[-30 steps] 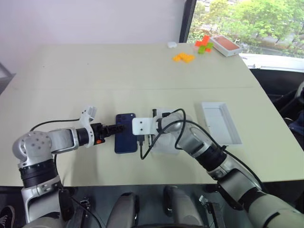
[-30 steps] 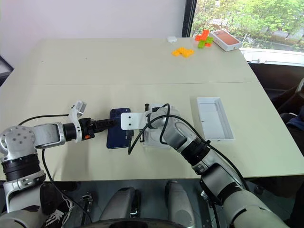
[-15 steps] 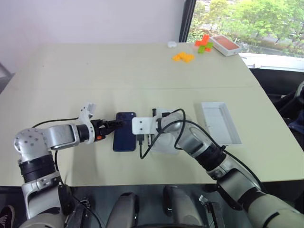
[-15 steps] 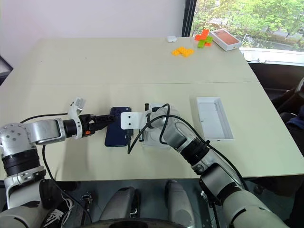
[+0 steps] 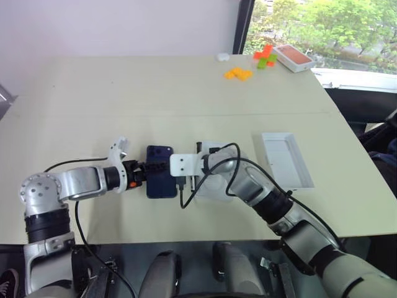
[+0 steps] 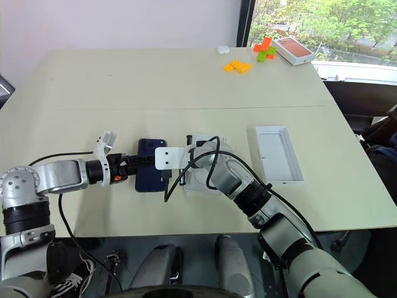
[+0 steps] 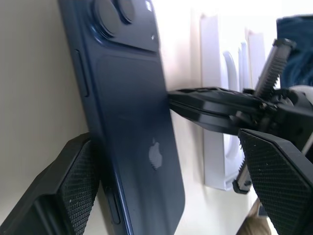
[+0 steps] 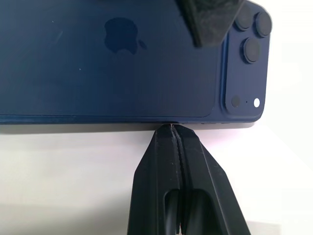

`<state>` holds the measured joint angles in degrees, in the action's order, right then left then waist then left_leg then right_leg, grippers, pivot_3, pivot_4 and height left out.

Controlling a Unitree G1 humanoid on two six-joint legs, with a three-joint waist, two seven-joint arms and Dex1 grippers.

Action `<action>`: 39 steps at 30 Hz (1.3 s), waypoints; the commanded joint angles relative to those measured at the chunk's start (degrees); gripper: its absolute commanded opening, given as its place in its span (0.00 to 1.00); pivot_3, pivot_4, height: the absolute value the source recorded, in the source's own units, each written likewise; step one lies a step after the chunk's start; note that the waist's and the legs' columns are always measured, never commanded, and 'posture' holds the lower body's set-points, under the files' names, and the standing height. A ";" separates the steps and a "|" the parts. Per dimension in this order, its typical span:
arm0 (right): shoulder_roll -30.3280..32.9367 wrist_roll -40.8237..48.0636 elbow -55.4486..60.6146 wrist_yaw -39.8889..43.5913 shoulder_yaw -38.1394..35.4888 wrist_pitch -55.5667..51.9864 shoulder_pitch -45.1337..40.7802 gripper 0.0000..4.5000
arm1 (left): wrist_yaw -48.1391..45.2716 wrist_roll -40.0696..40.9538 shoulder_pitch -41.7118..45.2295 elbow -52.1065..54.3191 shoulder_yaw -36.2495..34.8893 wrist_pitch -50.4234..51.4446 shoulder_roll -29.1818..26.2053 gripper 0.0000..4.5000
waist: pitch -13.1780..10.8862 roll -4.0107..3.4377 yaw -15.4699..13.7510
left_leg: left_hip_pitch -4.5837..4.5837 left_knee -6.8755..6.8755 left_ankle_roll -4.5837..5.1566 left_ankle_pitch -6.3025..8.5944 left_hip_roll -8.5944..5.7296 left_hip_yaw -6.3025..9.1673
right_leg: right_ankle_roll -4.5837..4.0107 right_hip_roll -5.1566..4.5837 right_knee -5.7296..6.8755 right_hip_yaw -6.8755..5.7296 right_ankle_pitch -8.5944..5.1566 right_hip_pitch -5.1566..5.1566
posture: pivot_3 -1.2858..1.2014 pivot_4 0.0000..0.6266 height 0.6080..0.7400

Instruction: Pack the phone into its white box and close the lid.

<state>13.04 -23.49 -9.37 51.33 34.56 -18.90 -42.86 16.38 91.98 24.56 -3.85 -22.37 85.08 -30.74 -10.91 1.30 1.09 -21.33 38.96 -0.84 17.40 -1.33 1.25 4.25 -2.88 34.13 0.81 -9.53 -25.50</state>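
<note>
**Phone braced between two claws, still outside its box**

The table [image 5: 155, 93] carries the work. The lid [image 5: 283, 159] lies open-side up at three o'clock, well apart from the phone. The white box [image 5: 217, 186] sits just beside the phone, partly hidden under the right arm. The phone [image 5: 160, 180] lies back-up near the table's six o'clock edge. The left claw [image 5: 144, 177] straddles it with pads spread, one pad [image 7: 78, 188] at its long edge. The right claw [image 8: 176, 142], pressed together, touches the opposite edge. Judged stiff, glossy and slippery, the phone is best gripped across its long edges.
</note>
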 commanded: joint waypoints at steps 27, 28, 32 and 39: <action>0.30 8.51 6.64 2.85 -7.76 -3.96 -0.62 0.00 | -9.00 12.51 -8.37 -5.74 1.03 -11.33 -5.10 0.00 | -0.07 0.02 -0.02 | -0.07 -0.02 0.03 0.01 0.01 0.08 | -0.21 0.00 -0.05 -0.10 -0.13 -0.01 | 0.52 0.24 1.00; 0.42 10.76 8.19 3.75 -9.48 -5.43 -0.63 0.00 | -9.84 12.51 -9.09 -5.77 0.94 -11.36 -5.54 0.00 | -0.08 0.01 -0.04 | -0.09 -0.02 0.04 0.01 0.01 0.07 | -0.21 0.00 -0.04 -0.10 -0.13 -0.03 | 0.52 0.24 1.00; 1.04 18.82 13.27 6.18 -15.80 -12.18 -0.31 0.00 | -12.38 14.28 -11.03 -4.39 1.30 -11.82 -6.17 0.00 | -0.09 0.01 -0.11 | -0.09 -0.03 0.06 0.02 0.02 0.09 | -0.22 -0.01 -0.06 -0.13 -0.14 -0.03 | 0.52 0.24 1.00; 6.55 32.97 20.31 9.91 -25.99 -23.47 2.17 0.31 | -14.29 17.48 -11.32 -1.12 1.96 -13.99 -6.50 0.00 | -0.11 0.01 -0.48 | -0.14 -0.03 0.10 0.04 0.02 0.12 | -0.23 -0.06 -0.12 -0.17 -0.15 0.00 | 0.52 0.24 1.00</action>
<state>18.22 6.14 8.04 60.02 11.22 -40.87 -41.32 3.82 105.52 12.36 -7.61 -19.41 71.98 -36.18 -11.02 1.31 0.62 -21.46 38.93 -0.72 17.45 -1.31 1.36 4.01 -2.95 34.00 0.63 -9.68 -25.49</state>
